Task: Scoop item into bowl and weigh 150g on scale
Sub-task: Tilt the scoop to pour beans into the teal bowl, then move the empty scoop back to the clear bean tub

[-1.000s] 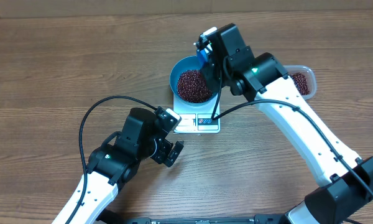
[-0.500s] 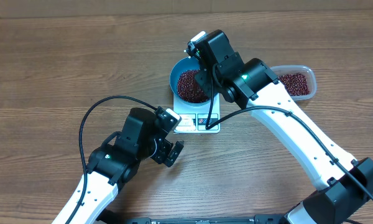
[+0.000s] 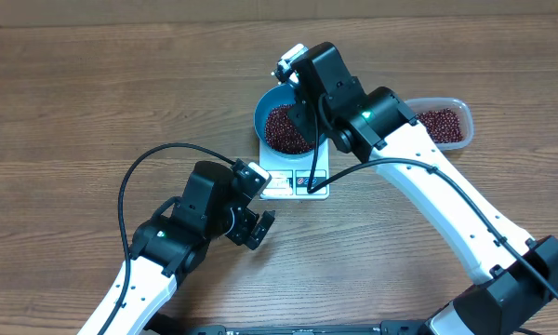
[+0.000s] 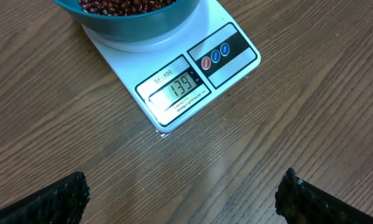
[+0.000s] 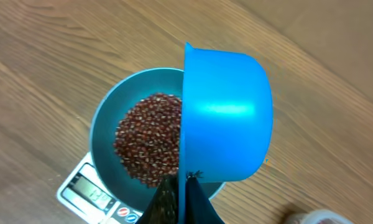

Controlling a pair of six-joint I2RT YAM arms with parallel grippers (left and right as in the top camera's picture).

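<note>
Holding blue scoop (image 5: 227, 115) in right gripper (image 5: 177, 199), jaws pinched tight on what looks like its handle, cup tipped on edge over 3 o'clock side of bowl (image 5: 102, 124) in wrist view. Can't see into cup, so can't tell if emptied. Parking left gripper (image 4: 183, 202) at 7 o'clock of scale (image 4: 133, 65), jaws spread wide, gripping nothing. Seeing beans (image 5: 146, 146) heaped in bowl, with bowl on scale; more in clear tub (image 3: 456, 107) at 3 o'clock, apart from scale. Reading 139 on display, so likely short by a small top-up. Expect loose dry grain behaviour from beans: light singly, hard, free-pouring, prone to rolling and bouncing off a rim. No pinching them; move by scoop only, trickle with slow tilt. Treat scoop as stiff smooth plastic, slippery under pads; grip on handle close to cup. Leave bowl untouched to avoid skewing reading; if forced, take by rim, not smooth wall.
</note>
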